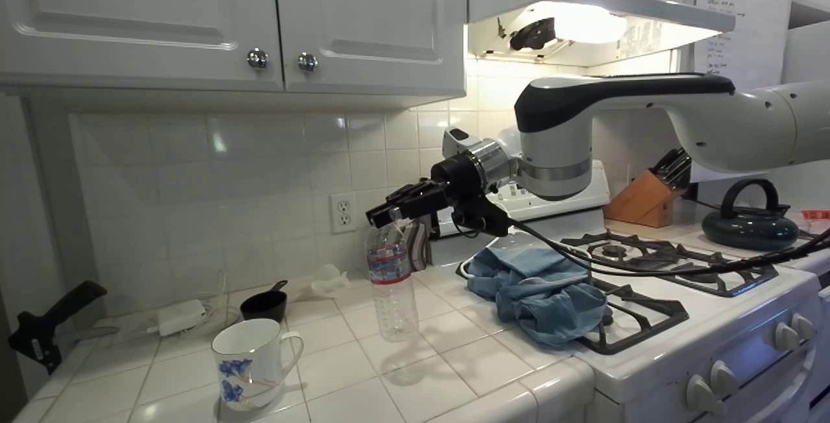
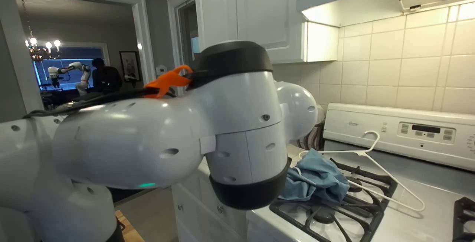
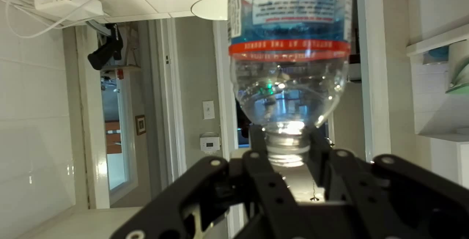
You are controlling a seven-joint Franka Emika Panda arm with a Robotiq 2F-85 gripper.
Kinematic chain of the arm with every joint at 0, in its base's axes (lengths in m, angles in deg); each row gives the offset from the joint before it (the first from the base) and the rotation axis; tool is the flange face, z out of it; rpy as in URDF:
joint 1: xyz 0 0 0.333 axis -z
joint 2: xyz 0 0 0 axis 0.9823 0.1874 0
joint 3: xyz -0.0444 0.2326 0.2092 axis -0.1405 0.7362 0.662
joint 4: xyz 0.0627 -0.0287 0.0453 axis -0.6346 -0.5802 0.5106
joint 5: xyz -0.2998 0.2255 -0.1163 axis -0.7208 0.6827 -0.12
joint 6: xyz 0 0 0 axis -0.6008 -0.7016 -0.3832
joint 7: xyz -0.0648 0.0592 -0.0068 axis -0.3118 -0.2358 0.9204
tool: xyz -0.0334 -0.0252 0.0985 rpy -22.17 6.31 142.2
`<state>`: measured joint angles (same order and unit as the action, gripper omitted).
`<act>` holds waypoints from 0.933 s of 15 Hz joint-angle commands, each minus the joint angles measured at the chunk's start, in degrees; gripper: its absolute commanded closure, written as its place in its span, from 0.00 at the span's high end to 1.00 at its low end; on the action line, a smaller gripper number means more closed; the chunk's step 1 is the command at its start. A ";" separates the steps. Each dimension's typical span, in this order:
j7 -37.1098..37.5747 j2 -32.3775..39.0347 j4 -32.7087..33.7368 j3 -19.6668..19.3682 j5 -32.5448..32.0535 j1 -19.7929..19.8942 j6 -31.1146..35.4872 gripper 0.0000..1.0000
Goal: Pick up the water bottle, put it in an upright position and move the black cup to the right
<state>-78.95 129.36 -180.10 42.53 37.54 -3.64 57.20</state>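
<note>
One white mug (image 1: 245,366) with blue flowers stands nearest on the tiled surface (image 1: 343,377), its handle turned to the side where the water bottle (image 1: 392,296) is. That bottle, clear plastic with a red-and-blue label, is behind and to the right of the mug, apart from it and nearly upright; whether its base touches the surface, I cannot tell. Two black fingers (image 3: 256,162) pinch its neck, pressed close from either side (the wrist view comes upside down, so there the neck points at the lower edge). The white robot arm (image 1: 557,163) reaches in from the right over the stove (image 1: 726,329) and fills much of an exterior view. Behind the mug, the black cup (image 1: 264,307) rests on the surface, well apart from the bottle, its short handle pointing up and back. Left of the cup lies a white power adapter (image 1: 180,317), then a black-handled tool (image 1: 48,322) at the edge; right of it is a small white object (image 1: 329,280) too unclear to name. A blue cloth (image 1: 538,296) lies heaped on the stove, a white hanger (image 2: 362,153) partly covered by it in an exterior view. Farther back come a wall outlet (image 1: 343,213), a wooden knife block (image 1: 642,201) and, at the stove's far side, a dark kettle (image 1: 750,228). Farthest, past a doorway (image 2: 143,30) in an exterior view, a lit chandelier (image 2: 39,54) hangs.
</note>
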 commanded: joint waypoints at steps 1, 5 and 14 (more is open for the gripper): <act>-1.99 -2.10 3.27 0.23 2.68 -1.06 -1.55 0.08; -5.59 -1.50 5.06 0.50 2.16 -2.23 -1.44 0.08; -18.61 0.77 13.58 -2.86 4.26 -10.43 -4.78 0.08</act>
<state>-92.55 129.19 -171.43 40.79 38.33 -10.52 55.53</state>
